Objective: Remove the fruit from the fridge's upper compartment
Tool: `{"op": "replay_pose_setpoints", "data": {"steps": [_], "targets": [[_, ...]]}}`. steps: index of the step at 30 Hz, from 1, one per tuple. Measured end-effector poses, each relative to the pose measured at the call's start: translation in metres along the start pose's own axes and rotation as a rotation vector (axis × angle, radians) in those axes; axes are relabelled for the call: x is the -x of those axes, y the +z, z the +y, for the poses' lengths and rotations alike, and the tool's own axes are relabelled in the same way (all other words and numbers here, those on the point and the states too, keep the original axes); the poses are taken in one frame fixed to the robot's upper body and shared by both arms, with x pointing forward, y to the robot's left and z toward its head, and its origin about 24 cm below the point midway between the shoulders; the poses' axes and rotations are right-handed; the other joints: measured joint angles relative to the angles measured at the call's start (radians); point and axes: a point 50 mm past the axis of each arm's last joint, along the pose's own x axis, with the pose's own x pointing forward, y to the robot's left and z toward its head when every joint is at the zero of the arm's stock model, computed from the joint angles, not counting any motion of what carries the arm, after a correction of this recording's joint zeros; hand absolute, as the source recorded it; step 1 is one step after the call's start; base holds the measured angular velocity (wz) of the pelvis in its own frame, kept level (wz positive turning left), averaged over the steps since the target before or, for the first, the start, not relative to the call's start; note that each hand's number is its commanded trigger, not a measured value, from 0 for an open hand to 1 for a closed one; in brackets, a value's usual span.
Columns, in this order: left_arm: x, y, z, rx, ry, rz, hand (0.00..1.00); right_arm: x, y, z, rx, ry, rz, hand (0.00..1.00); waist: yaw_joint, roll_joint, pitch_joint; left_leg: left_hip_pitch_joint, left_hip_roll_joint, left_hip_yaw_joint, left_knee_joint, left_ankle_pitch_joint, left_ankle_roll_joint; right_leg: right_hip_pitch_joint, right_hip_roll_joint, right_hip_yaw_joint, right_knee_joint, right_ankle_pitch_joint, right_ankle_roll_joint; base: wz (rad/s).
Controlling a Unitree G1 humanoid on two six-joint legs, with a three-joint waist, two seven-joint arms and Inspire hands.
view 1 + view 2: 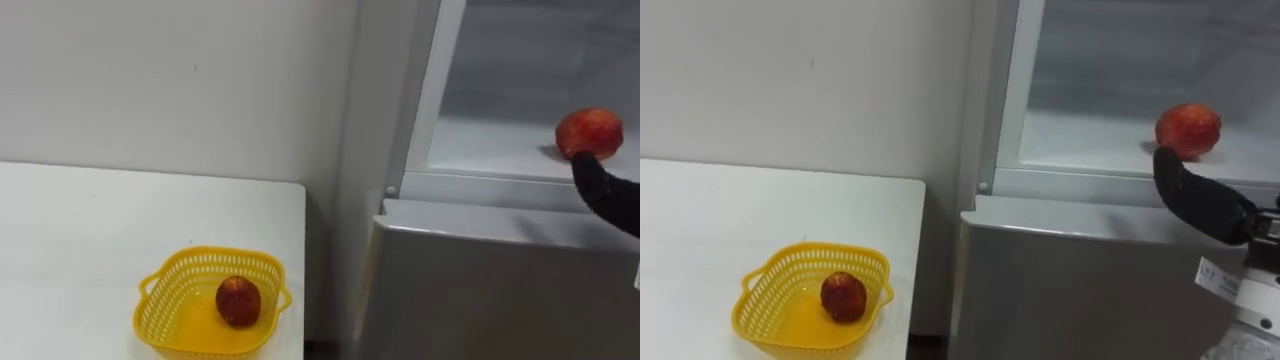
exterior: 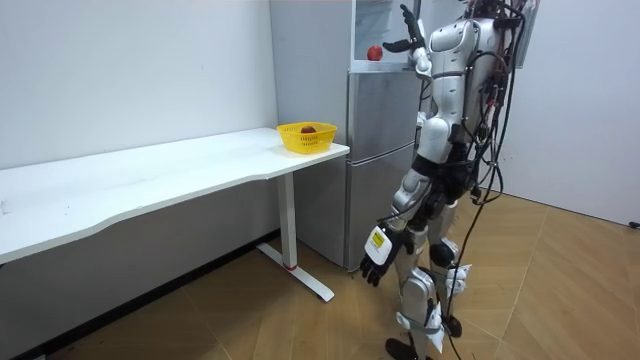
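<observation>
red apple [image 1: 1187,130] sits on the upper fridge shelf [image 1: 1080,140] at 2 o'clock. right hand [image 1: 1200,200] is spread, one finger just below the apple. likely firm, smooth, light, prone to roll: cup its sides. yellow basket [image 1: 815,247] holds another apple [image 1: 843,296] at 7 o'clock. left hand [image 2: 377,265] hangs low, state unclear.

Red apple [image 1: 590,133], resting (upright), fridge shelf [image 1: 490,145]

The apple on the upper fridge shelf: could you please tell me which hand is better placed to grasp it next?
Right. The right hand is raised into the open fridge, open, next to the apple. The left hand hangs low by the robot's leg, far below it.
</observation>
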Motion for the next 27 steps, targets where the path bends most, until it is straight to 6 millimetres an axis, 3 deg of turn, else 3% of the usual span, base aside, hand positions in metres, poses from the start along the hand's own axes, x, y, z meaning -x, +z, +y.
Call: {"op": "replay_pose_setpoints", "data": {"steps": [5, 13, 17, 21, 27], "targets": [[0.001, -0.003, -0.001, -0.005, -0.01, 0.007, 0.0, -0.02, 0.001, -0.005, 0.041, -0.007, -0.057, 0.0, 0.001, 0.005, 0.002, -0.008, 0.001, -0.006, 0.003, 0.0, 0.0, -0.002, 0.001, -0.006, -0.001, 0.0, 0.0, 0.04], [0.001, -0.003, -0.002, -0.006, -0.023, 0.007, 0.0, -0.03, -0.004, -0.007, 0.059, 0.003, -0.057, 0.0, 0.008, 0.003, 0.0007, -0.008, 0.001, -0.006, 0.004, 0.0, 0.0, -0.002, 0.001, -0.004, 0.0, 0.0, 0.0, 0.0], [0.001, -0.002, -0.001, -0.015, -0.021, 0.002, 0.0, -0.04, -0.014, -0.008, 0.098, -0.003, -0.031, 0.0, 0.021, -0.004, -0.0032, -0.007, 0.0, -0.008, 0.006, 0.0, 0.0, -0.001, 0.001, -0.004, 0.001, 0.0, 0.0, 0.0], [0.001, -0.004, 0.001, -0.018, -0.024, 0.006, 0.0, -0.044, -0.02, -0.007, 0.114, -0.014, -0.01, 0.0, 0.022, -0.013, 0.0012, -0.015, 0.0, -0.018, 0.014, 0.0, 0.0, 0.001, 0.0, -0.016, 0.002, 0.0, 0.0, 0.08], [0.001, -0.004, 0.006, -0.004, -0.018, 0.012, 0.0, -0.04, -0.039, -0.004, 0.153, 0.037, 0.091, 0.0, 0.035, -0.017, 0.0006, -0.024, -0.001, -0.032, 0.023, 0.0, 0.0, 0.001, -0.004, -0.039, 0.002, 0.0, 0.0, 0.08]]}}
